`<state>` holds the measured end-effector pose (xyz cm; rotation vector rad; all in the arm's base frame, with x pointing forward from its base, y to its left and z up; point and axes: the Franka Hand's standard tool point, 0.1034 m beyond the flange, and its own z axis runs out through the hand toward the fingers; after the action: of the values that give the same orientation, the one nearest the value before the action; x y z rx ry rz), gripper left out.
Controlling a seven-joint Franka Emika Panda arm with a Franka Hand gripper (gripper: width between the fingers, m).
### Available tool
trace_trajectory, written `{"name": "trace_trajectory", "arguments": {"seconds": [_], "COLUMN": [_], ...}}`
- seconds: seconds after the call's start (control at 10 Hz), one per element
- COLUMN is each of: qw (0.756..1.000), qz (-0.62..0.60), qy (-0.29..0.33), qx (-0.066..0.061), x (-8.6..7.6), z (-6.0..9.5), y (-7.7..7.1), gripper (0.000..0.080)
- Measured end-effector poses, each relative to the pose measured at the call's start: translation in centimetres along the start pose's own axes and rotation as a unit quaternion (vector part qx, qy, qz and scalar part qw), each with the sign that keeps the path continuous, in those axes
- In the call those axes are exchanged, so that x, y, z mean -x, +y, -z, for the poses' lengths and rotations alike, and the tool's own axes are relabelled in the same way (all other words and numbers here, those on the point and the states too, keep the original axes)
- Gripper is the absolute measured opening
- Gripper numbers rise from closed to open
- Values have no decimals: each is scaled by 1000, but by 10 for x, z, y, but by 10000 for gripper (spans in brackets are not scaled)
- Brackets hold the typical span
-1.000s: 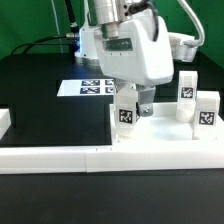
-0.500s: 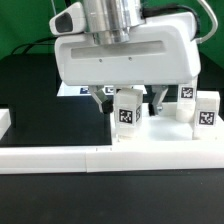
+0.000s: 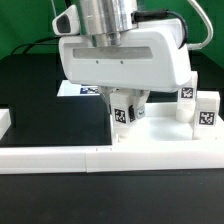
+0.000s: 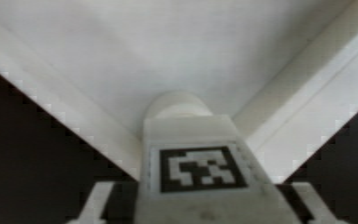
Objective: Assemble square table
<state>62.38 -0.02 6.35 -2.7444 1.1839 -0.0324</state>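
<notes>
The claw stands over the square slab, its fingers closed on either side of a tagged leg block; the wrist view shows that block upright between the two fingertips, apparently gripped. The block sits at the slab's left corner in the exterior view, leaning a little. Inside the slab's raised rim, two more leg blocks stand upright toward the right: one farther back and one nearer, close together. The slab rests on the black tabletop behind the white border bars. The marker board lies flat farther back, largely hidden by the arm
</notes>
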Motion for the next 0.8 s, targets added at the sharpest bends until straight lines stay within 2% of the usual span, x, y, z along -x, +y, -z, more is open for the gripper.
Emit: {"name": "trace_trajectory", "arguments": {"seconds": [0.1,0.2,0.3,0.4,0.5,0.7,0.8], "qw": [999,978,958,924,916,927,951], "qz": [-53,-208,-286,-383,-402,-376,-310], "qy": [0,4,4,-4,-6,-6,-4], "qx": [0,4,4,-3,-5,-5,-4], "x": [0,0,0,0,0,0,1], "z": [0,0,-1,-1,-1,-1,0], "y": [1,1,4,4,4,4,2], "gripper": [282,280,280,272,272,272,272]}}
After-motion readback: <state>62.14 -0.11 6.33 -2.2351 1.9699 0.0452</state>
